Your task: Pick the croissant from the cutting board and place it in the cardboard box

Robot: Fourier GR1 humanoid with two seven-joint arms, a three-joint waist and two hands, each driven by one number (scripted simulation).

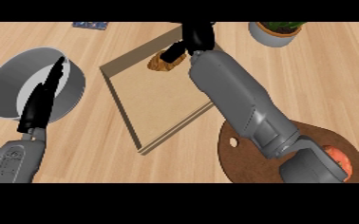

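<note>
The croissant (161,64), golden brown, is at the far corner of the flat cardboard box (154,102) in the middle of the counter. My right hand (198,35) reaches over the box's far edge, and its dark fingers curl down onto the croissant's top, hiding part of it. My grey right forearm crosses the box's right side. The round brown cutting board (242,163) lies at the lower right under that forearm. My left hand (42,99) stands open at the left, fingers straight, over a grey bowl.
A grey bowl (76,83) sits at the left edge. A potted plant (270,34) stands at the far right. A small blue item (91,25) lies at the back left. A red-orange thing (338,155) rests on the cutting board's right side.
</note>
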